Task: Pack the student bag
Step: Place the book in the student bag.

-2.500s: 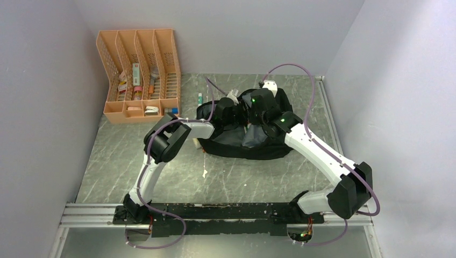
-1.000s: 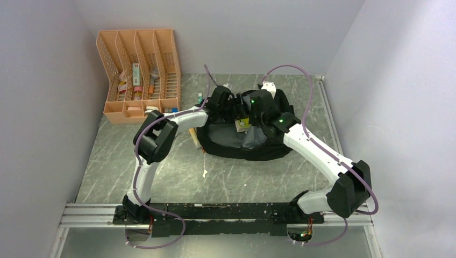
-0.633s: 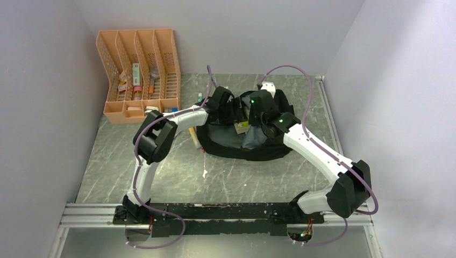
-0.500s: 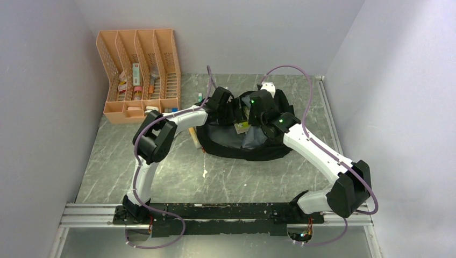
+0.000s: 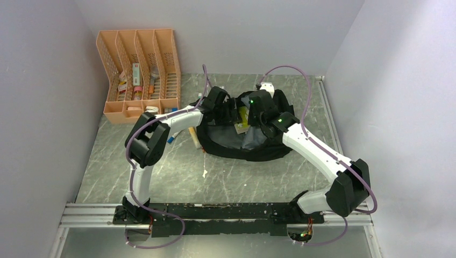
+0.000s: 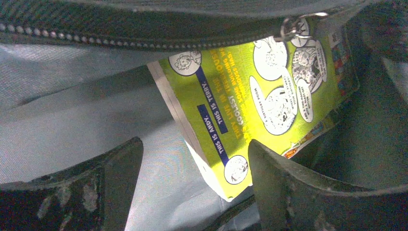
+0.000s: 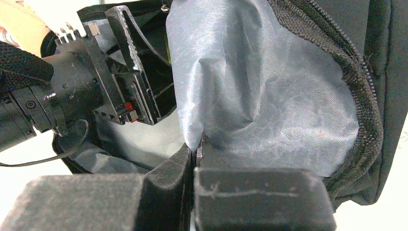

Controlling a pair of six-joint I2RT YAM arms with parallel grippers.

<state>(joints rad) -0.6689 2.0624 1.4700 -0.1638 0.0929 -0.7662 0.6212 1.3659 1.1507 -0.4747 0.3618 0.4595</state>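
**Hazards.** The yellow-green book (image 6: 260, 96) is lying tilted inside the student bag (image 5: 236, 151). Its far edge is running behind the zipper (image 6: 144, 43), and the zipper pull (image 6: 293, 26) is hanging across its top. In my judgement the book is not fully seated. Its near corner is sitting between the fingers (image 6: 115, 173) of the left gripper (image 6: 195, 144), so a crooked withdrawal is likely to hook that corner and drag the book back toward the mouth. The fingers could also snag the loose lining or the zipper teeth on the way out. The opening is depending on the right gripper (image 7: 195, 156). If the thin fabric slips from that pinch, the flap is likely to fall over the book and the left fingers.

**Left arm.** It is reaching from its base over the bag's left rim, elbow raised, with the wrist dipping into the opening. Its fingers are standing wide apart and are not gripping anything. The book's corner lies in the gap, and one finger is clearly clear of it.

**Right arm.** It is stretching diagonally from the right base to the middle of the bag. Its fingers are pressed together on a fold of the grey lining (image 7: 260, 96), holding it up.

**Location.** The bag is sitting on the table (image 5: 161, 172) toward the back, close beside the orange organiser (image 5: 140, 70).
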